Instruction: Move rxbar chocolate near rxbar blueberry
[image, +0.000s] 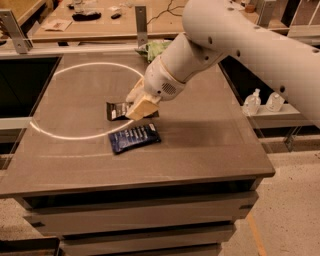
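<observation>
The rxbar chocolate (116, 110), a narrow dark brown-black bar, is held just above the grey table (210, 135), its right part hidden under my gripper. The rxbar blueberry (134, 138), a wider dark blue wrapper with white lettering, lies flat just in front of it, a small gap apart. My gripper (138, 107) hangs from the white arm directly over the chocolate bar's right end, with its tan fingers (141, 106) gripping the bar.
A green bag (155, 48) lies at the table's far edge behind the arm. A white ring of tape (60, 135) marks the tabletop on the left. Two small bottles (252, 102) stand on a ledge to the right. A cluttered bench runs behind.
</observation>
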